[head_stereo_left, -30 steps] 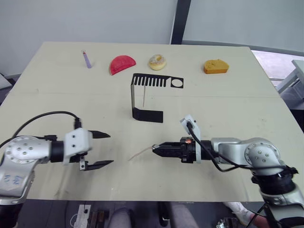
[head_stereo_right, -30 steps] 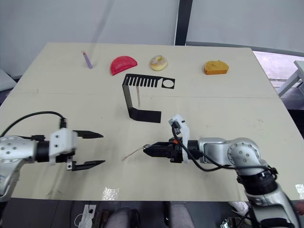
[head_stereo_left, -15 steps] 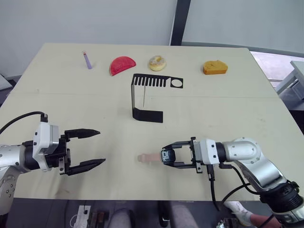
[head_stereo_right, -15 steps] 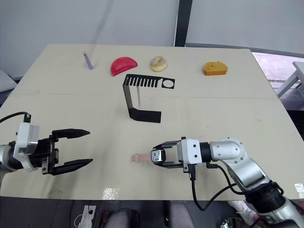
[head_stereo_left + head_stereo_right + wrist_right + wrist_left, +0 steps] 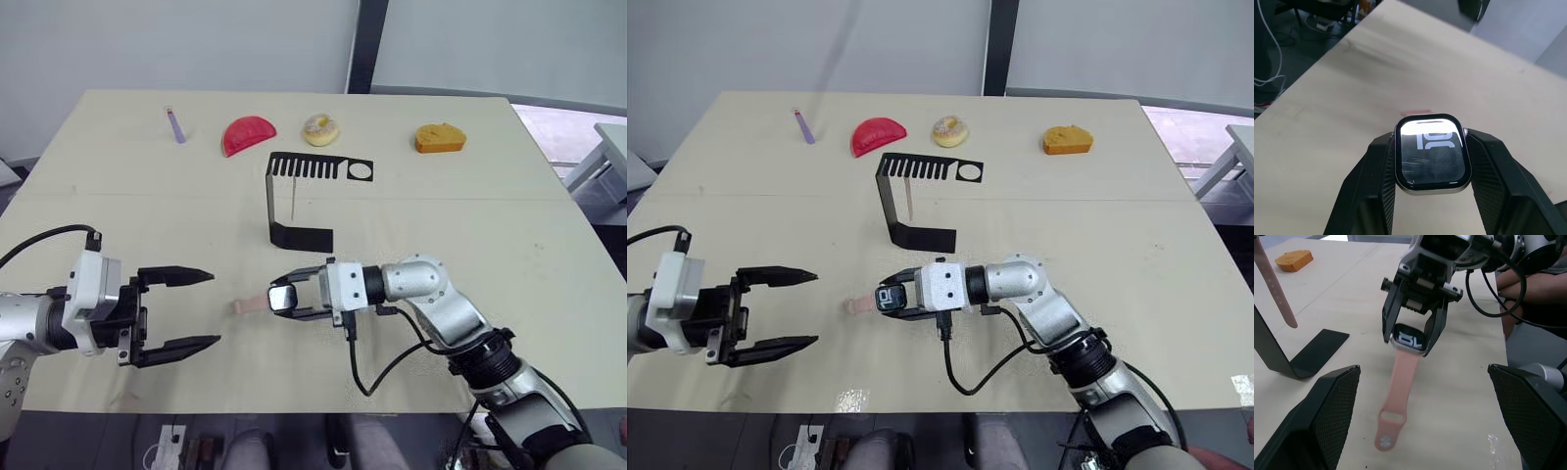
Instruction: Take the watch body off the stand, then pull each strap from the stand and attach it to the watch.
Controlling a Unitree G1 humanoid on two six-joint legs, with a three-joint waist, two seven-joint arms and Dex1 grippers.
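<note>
The only readable marks were the light digits on the dark screen of the watch body, which was clamped between the fingers of the right gripper. In the right wrist view they read as "10", with a bright bar of glare above them hiding anything else on the screen. In the left wrist view the same digits showed upside down, and nothing else in the pictures carried legible text, a label or a brand.
</note>
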